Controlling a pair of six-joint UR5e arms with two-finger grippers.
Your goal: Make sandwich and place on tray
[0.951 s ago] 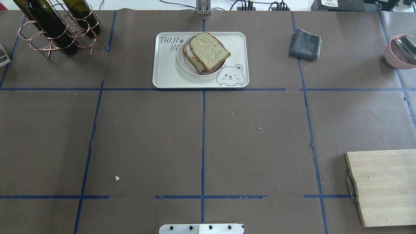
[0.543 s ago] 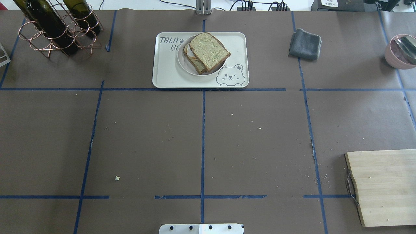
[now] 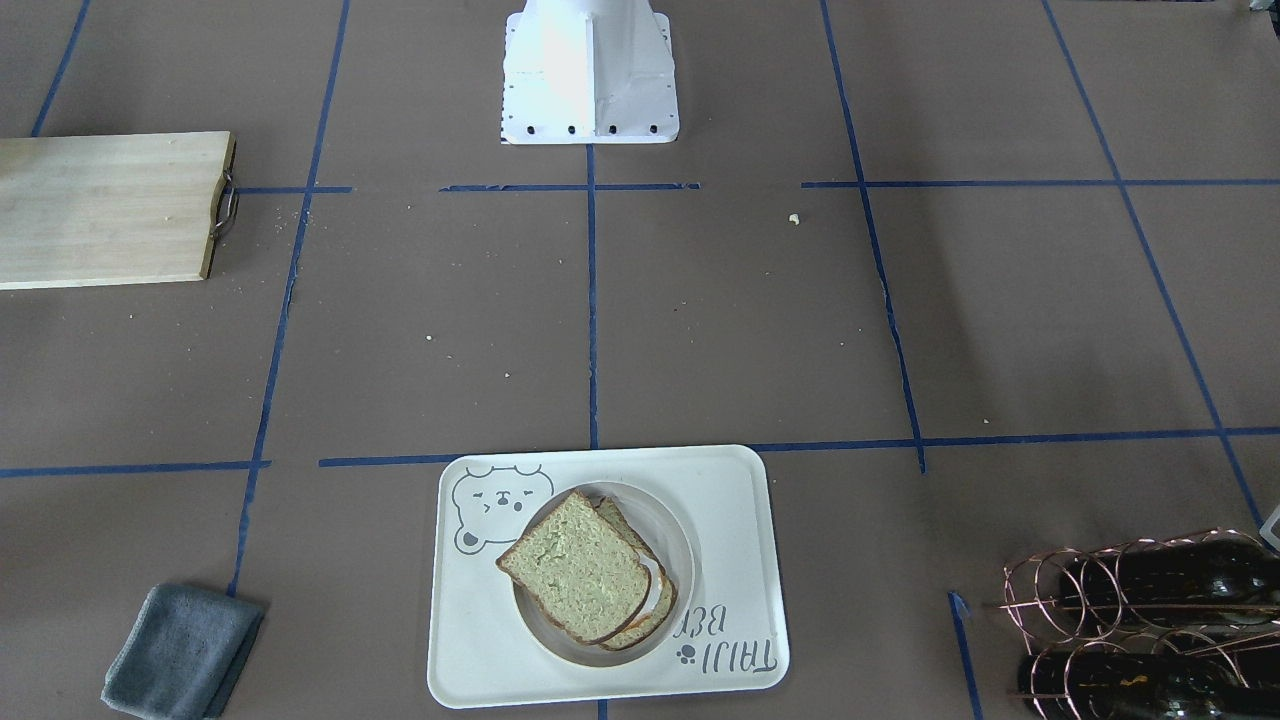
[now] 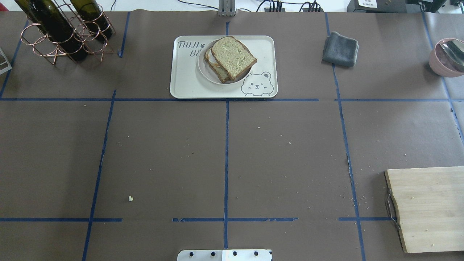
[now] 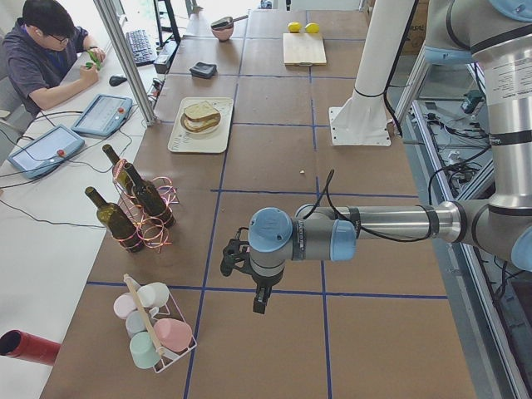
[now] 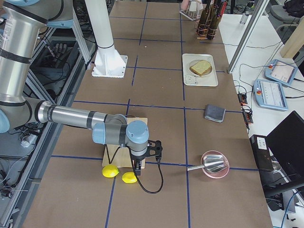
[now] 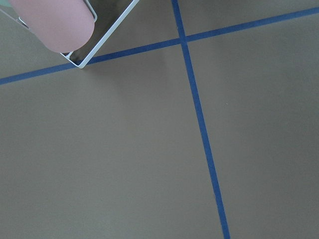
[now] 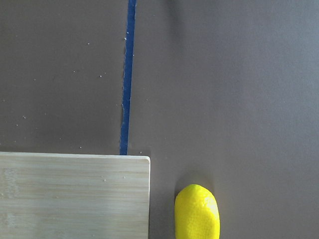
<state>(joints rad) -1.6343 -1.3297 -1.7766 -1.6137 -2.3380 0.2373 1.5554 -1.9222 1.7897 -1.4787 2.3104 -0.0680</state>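
The sandwich is two slices of tan bread with a bit of white egg showing between them. It lies on a small round plate on the cream bear tray at the table's far middle. It also shows in the front view on the tray. My left gripper hangs over bare table near a mug rack, far from the tray. My right gripper hangs over the cutting board's end near two lemons. Neither shows in the overhead view; I cannot tell if they are open or shut.
A copper wine rack with bottles stands far left. A grey cloth and a pink bowl with a spoon lie far right. The wooden cutting board is near right, with a lemon beside it. A mug rack is near my left gripper.
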